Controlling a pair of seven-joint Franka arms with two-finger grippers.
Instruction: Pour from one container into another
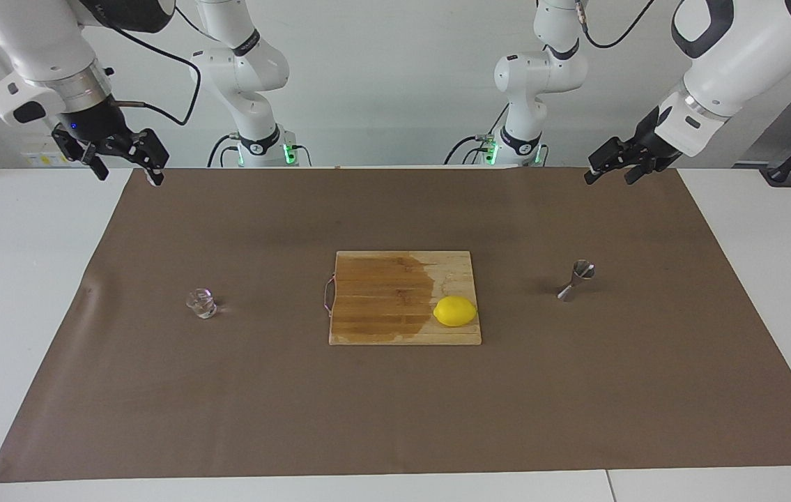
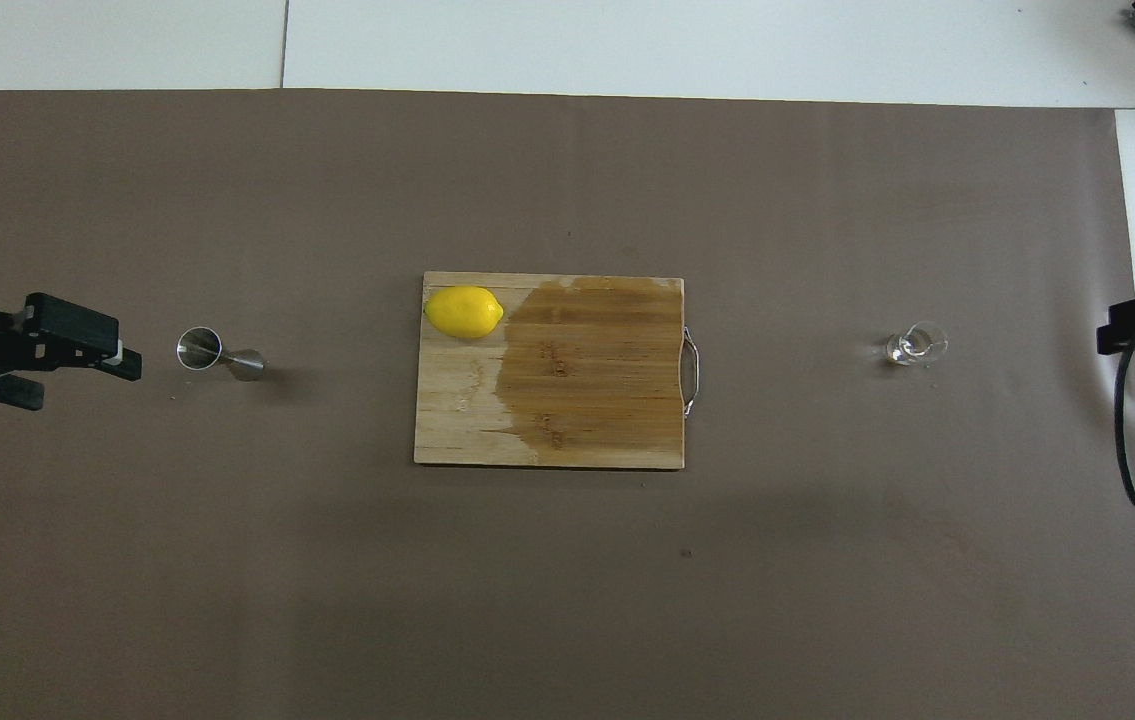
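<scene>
While both end effectors hang released and empty, left end effector (image 1: 608, 167) high above jigger (image 1: 576, 279), right end effector (image 1: 123, 155) well to the side of glass cup (image 1: 201, 303): careless side approach may topple narrow-waisted jigger.

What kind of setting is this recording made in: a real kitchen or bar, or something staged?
Most likely a robotics lab staged as a bar-prep station: a brown mat covers a white table, with only a cutting board, lemon, steel jigger and glass cup set out.
</scene>
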